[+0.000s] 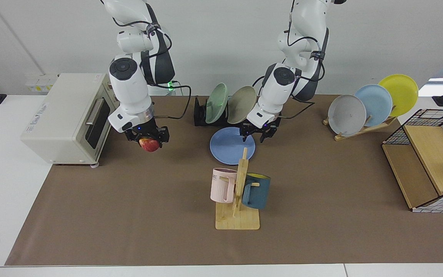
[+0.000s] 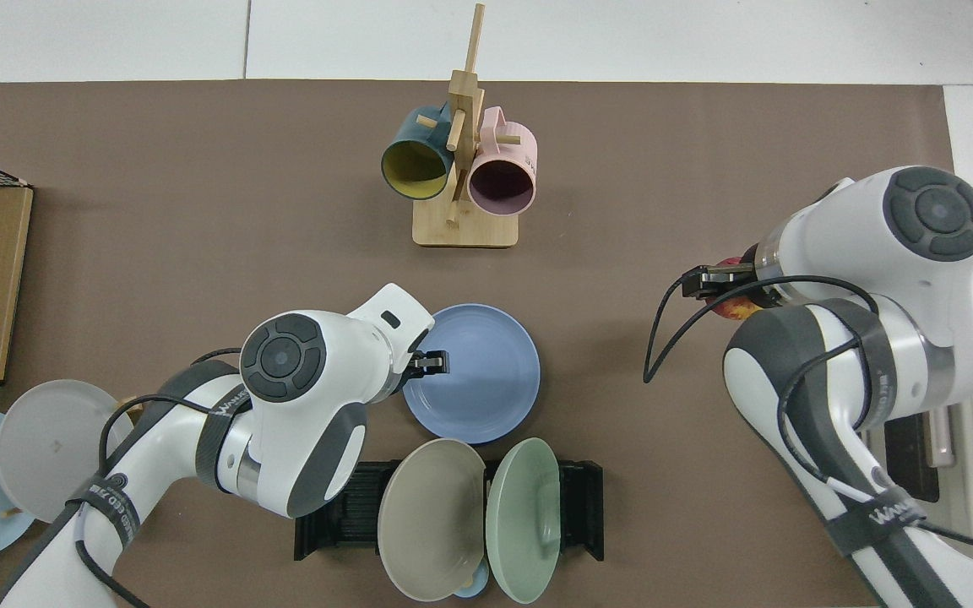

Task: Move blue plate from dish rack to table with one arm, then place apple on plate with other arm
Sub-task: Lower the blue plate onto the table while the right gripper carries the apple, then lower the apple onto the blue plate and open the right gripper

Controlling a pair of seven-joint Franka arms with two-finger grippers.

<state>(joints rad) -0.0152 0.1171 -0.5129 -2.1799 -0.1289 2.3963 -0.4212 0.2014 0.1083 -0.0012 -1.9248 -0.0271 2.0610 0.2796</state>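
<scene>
While you scan the facing view from its left side, you meet a cream toaster oven [image 1: 67,115] at the edge of the table [image 1: 129,215]. Just beside it hangs the right gripper [image 1: 147,135], fingers clamped on the apple [image 1: 149,144], which is held clear above the brown covering. From above you see only a sliver of that apple [image 2: 733,306] under the wrist. Next comes the dish rack [image 1: 202,112], black, holding a pale green plate [image 1: 216,103] and a beige plate [image 1: 241,104] on edge. Directly in front of it the blue plate [image 1: 227,146] lies flat on the table, apart from the rack. At its far rim hovers the left gripper [image 1: 257,133], fingers spread and gripping nothing; in the top view it [image 2: 433,364] sits over the plate's edge [image 2: 486,380]. Nearer you stands a wooden mug tree [image 1: 238,200] with a pink mug [image 1: 222,185] and a teal mug [image 1: 256,191]. Further along, a wooden plate stand [image 1: 363,129] carries grey, sky-blue and yellow plates, then a wire basket [image 1: 433,161].
</scene>
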